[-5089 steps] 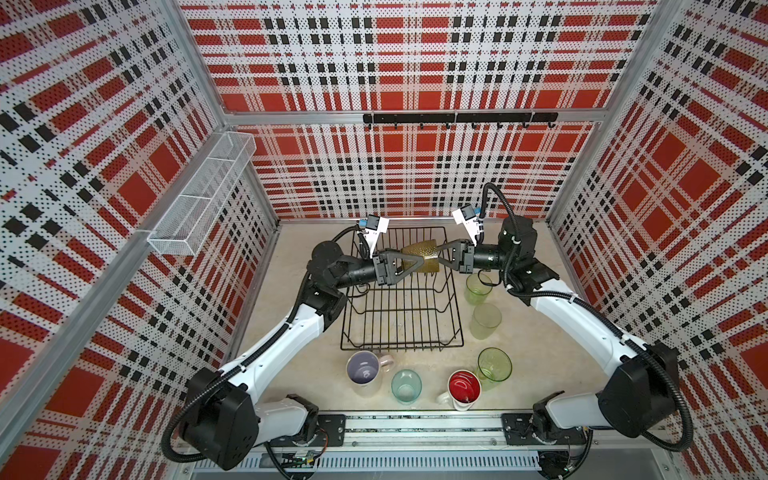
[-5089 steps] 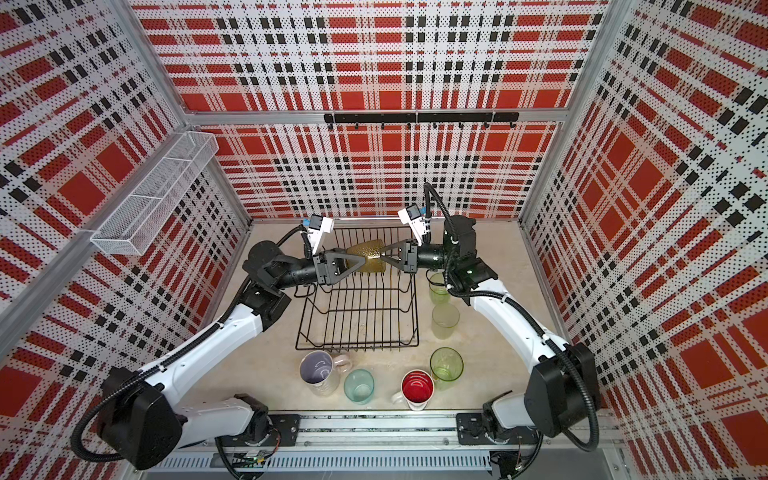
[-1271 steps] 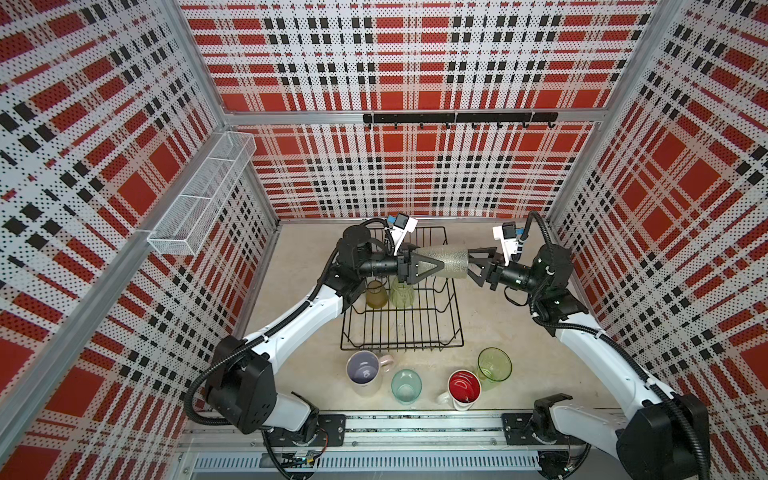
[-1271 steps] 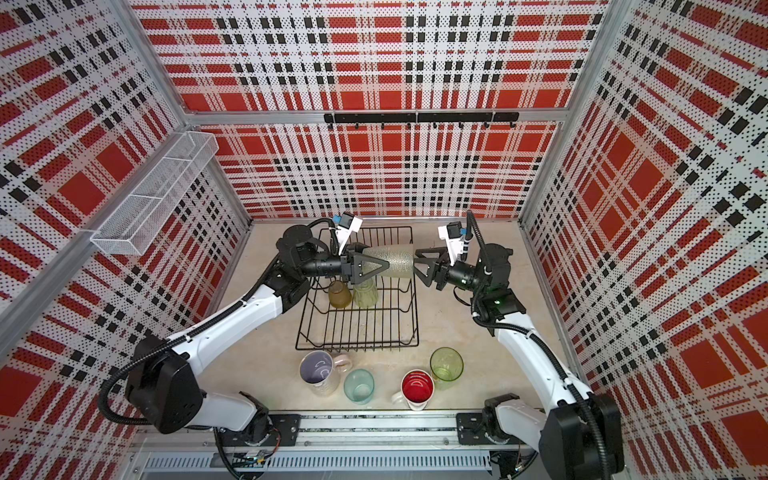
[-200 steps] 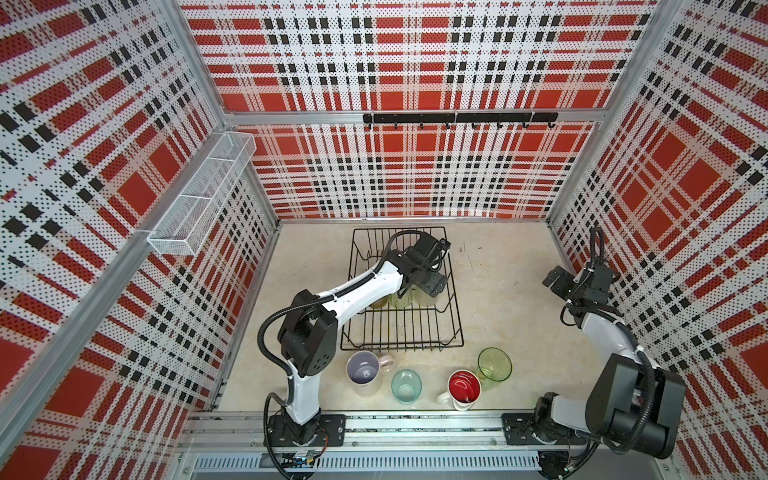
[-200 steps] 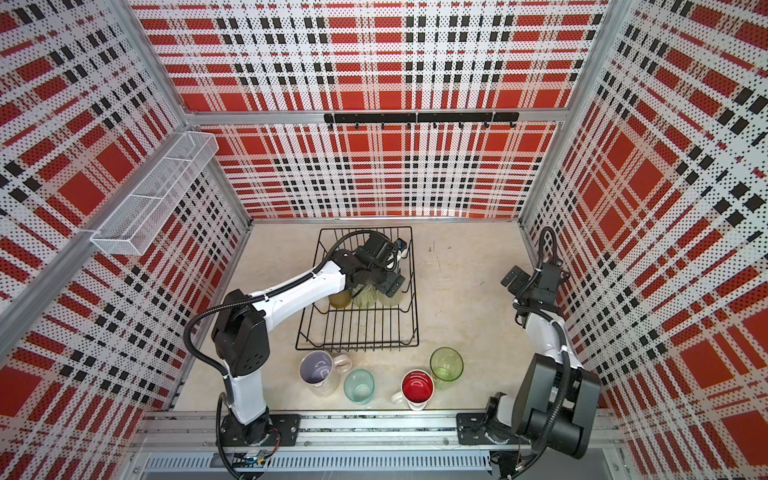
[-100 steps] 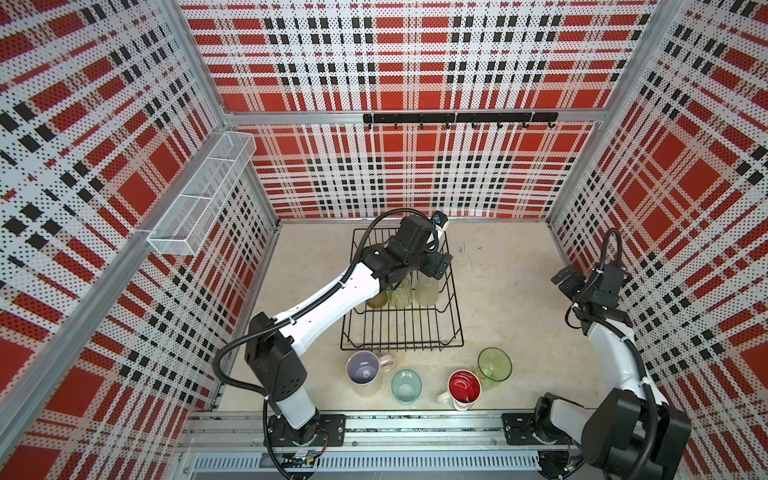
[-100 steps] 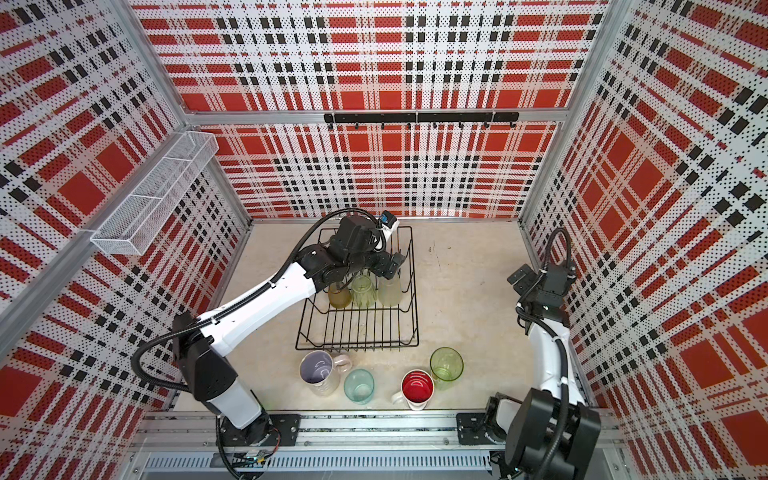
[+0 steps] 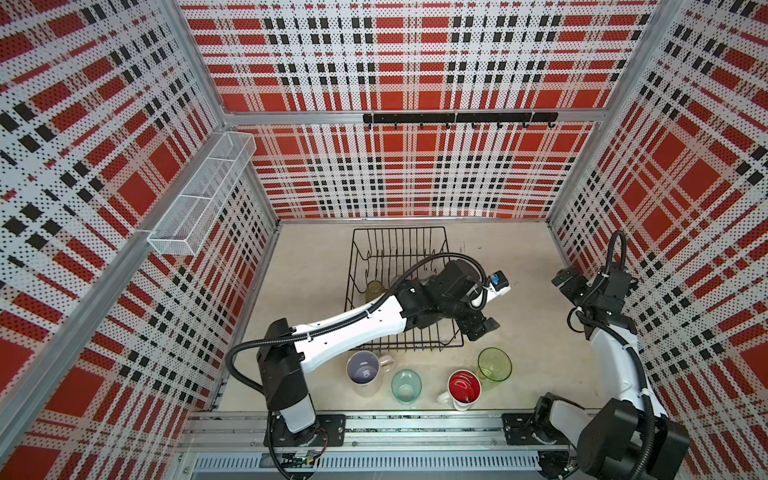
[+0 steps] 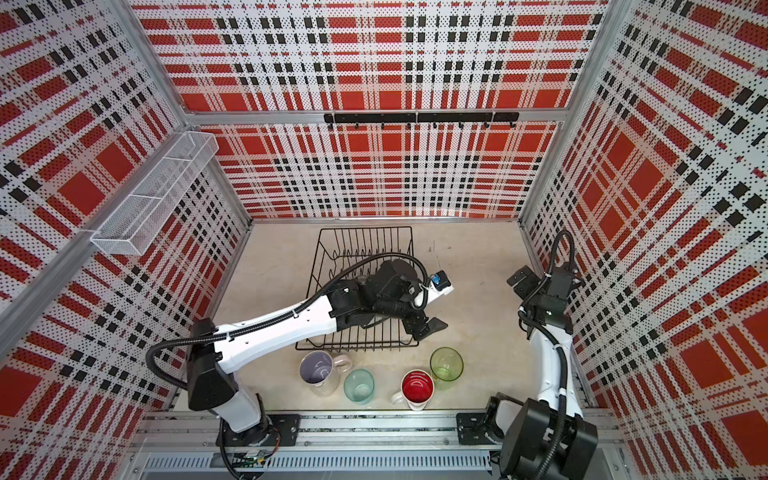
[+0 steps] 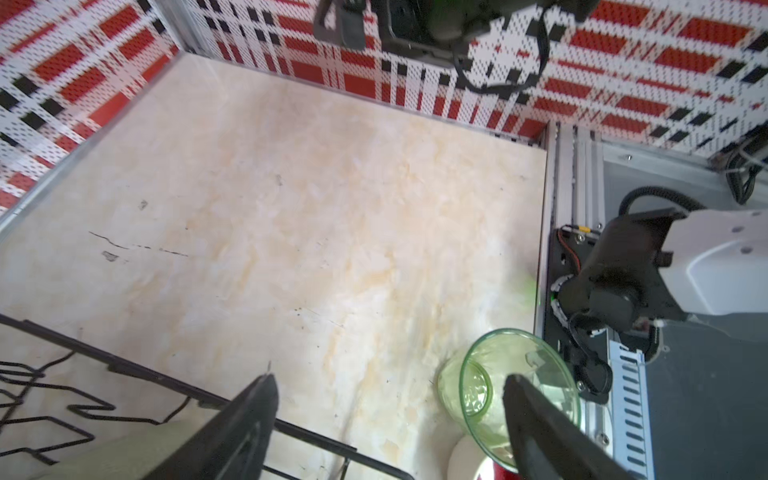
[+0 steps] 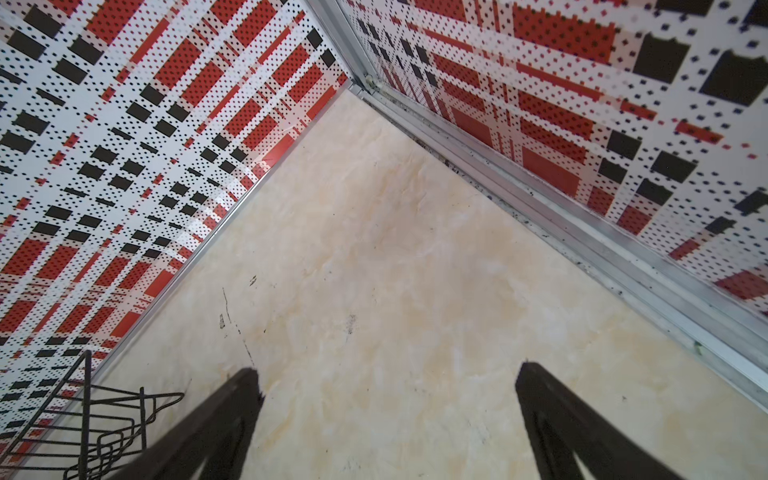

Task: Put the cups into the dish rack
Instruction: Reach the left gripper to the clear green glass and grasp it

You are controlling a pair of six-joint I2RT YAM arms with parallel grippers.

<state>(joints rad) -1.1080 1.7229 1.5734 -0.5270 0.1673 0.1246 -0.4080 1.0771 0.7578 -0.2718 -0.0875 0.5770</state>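
left gripper (image 9: 480,326) hovering over dish rack (image 9: 353,266) near-right corner, jaws spread, empty; should be straddling green tumbler (image 9: 494,365) wall, avoiding white mug (image 9: 463,388). right gripper (image 9: 567,283) idling, jaws spread.

The left arm (image 9: 353,328) is stretching forward and rightward, its left gripper (image 9: 480,328) pointing slantwise to the right with fingers (image 11: 249,415) spread, gripping nothing. The right arm (image 9: 615,353) is standing folded upright, the right gripper (image 12: 386,370) gaping wide and empty.
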